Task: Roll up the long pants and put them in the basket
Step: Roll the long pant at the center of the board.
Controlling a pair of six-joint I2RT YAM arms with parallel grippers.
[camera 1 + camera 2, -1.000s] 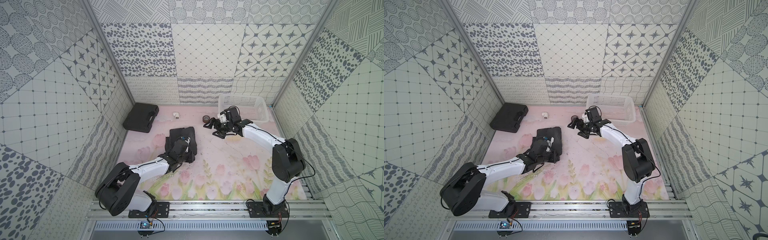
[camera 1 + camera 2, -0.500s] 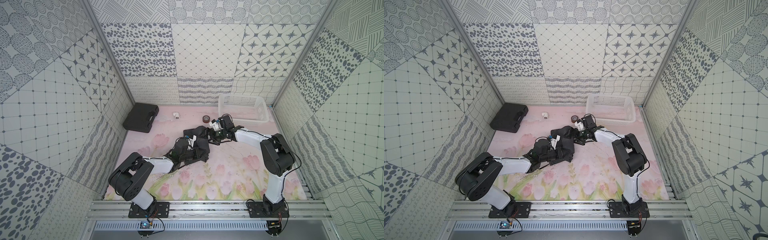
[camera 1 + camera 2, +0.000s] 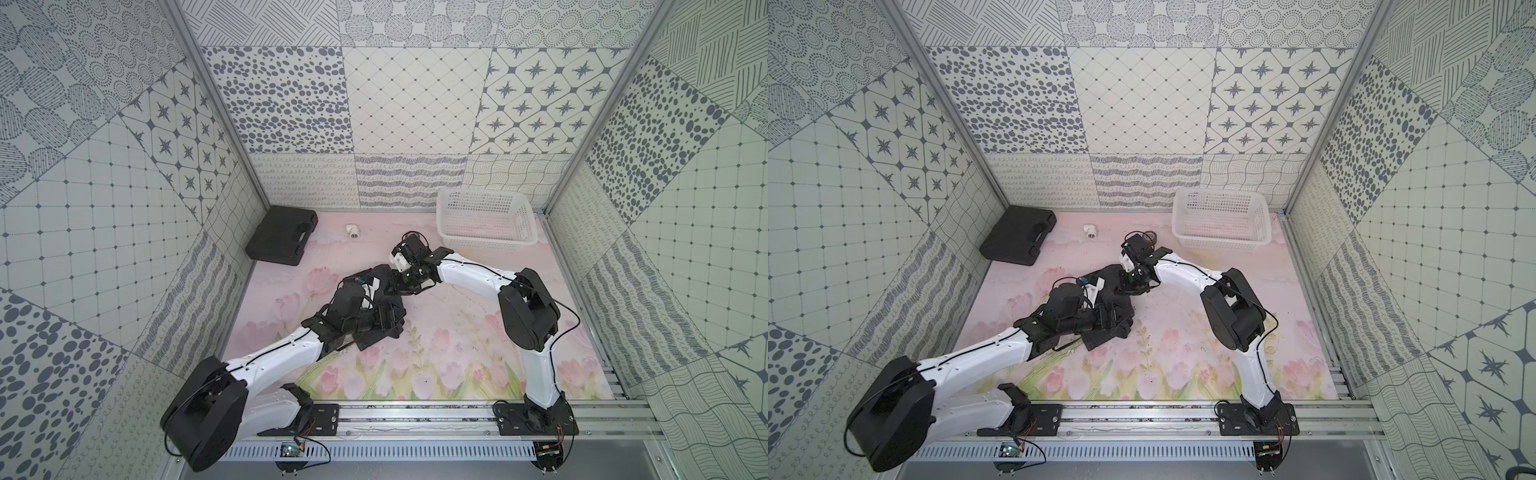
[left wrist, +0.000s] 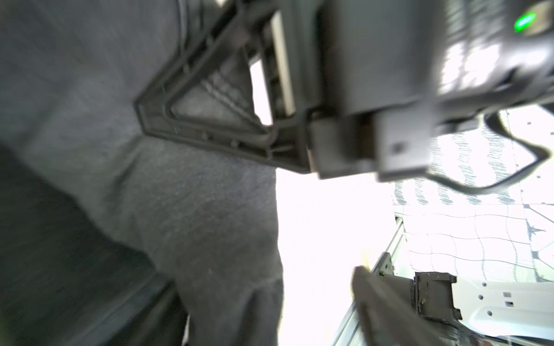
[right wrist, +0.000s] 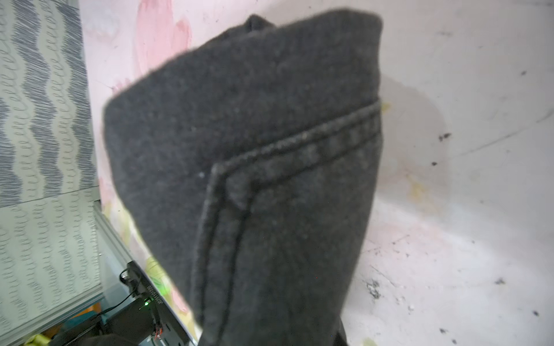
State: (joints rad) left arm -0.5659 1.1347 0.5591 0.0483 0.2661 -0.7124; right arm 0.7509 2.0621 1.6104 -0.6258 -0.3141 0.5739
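My right gripper (image 3: 400, 286) pinches the long pants (image 5: 269, 149); my left gripper (image 4: 299, 215) is spread wide; basket (image 3: 486, 246) and case (image 3: 280, 241) sit well apart; a second ago the left pinched, the right gaped.

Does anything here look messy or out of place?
The pants lie as a lumpy, crooked bundle in the middle of the mat, not a neat roll. Around them the mat is dotted with dark specks, like dirt.

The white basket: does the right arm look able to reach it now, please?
Probably yes: the basket stands just beyond the right claw, nothing blocking, though it seems shut on the long pants.
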